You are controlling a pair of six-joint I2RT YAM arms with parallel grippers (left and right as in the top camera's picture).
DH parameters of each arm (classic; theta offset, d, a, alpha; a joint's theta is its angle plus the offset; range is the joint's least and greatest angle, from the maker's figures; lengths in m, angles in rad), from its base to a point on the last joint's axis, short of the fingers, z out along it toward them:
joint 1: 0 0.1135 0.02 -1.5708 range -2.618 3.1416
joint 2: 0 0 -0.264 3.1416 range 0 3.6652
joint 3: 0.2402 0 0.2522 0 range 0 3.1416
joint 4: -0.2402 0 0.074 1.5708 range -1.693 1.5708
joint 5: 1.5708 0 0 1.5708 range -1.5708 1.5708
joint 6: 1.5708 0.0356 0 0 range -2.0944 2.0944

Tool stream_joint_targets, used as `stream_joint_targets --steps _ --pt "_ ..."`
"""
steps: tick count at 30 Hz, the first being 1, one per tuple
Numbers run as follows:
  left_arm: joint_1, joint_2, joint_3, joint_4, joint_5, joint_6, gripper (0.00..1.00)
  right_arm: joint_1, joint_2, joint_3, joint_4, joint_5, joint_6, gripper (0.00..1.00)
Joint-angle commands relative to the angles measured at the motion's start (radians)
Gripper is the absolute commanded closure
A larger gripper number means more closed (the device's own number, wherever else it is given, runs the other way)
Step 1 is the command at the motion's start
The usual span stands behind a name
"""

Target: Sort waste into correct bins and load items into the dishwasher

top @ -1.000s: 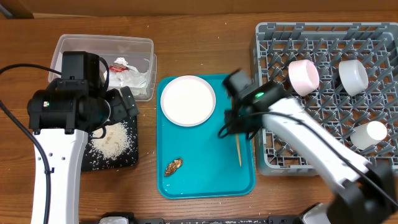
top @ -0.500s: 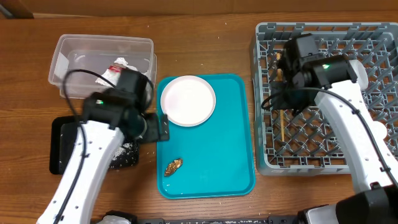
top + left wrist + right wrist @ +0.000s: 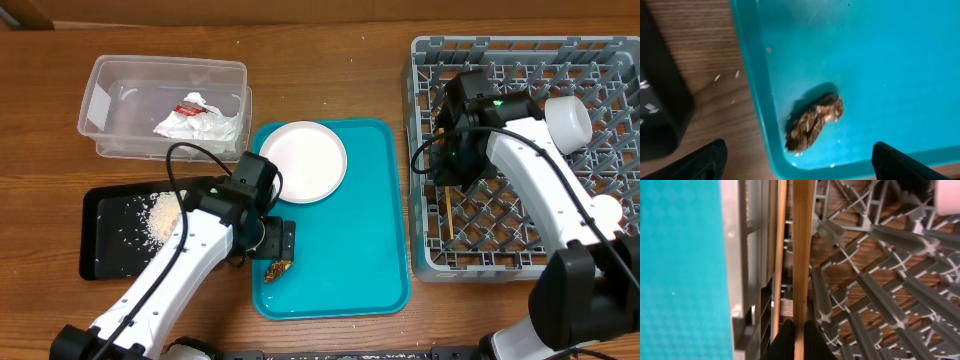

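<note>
The brown food scrap lies in the near left corner of the teal tray; it also shows in the overhead view. My left gripper is open just above it, one finger on each side. My right gripper is shut on a wooden chopstick over the left part of the grey dish rack. The white plate rests on the teal tray. The red-and-white wrapper lies in the clear tub. Rice lies in the black tray.
A second chopstick lies in the rack beside the held one. A pale bowl and a small white cup sit in the rack at the right. A pinkish bowl edge shows in the right wrist view. A few rice grains lie on the table.
My left arm has swung from over the black tray to the teal tray's near left corner. My right arm has carried the chopstick from the teal tray into the rack.
</note>
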Motion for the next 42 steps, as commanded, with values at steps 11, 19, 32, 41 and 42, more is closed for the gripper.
stream_joint_targets --steps 11,19,32,41,42 --pt "-0.02 0.034 -0.08 0.103 0.008 0.021 0.15 -0.003 -0.068 0.063 -0.024 -0.037 0.025 0.68" --pt "-0.05 0.045 -0.081 0.123 0.008 0.039 0.24 -0.114 -0.212 0.091 -0.028 -0.037 0.069 0.61" --pt "-0.116 0.082 -0.121 0.134 -0.026 0.01 0.26 -0.204 -0.22 0.087 -0.082 -0.059 0.068 0.6" --pt "-0.116 0.123 -0.127 0.136 0.0 0.008 0.43 -0.204 -0.22 0.087 -0.083 -0.06 0.068 0.6" --pt "-0.116 0.123 -0.127 0.136 0.0 0.008 0.45 -0.204 -0.22 0.087 -0.083 -0.06 0.068 0.6"
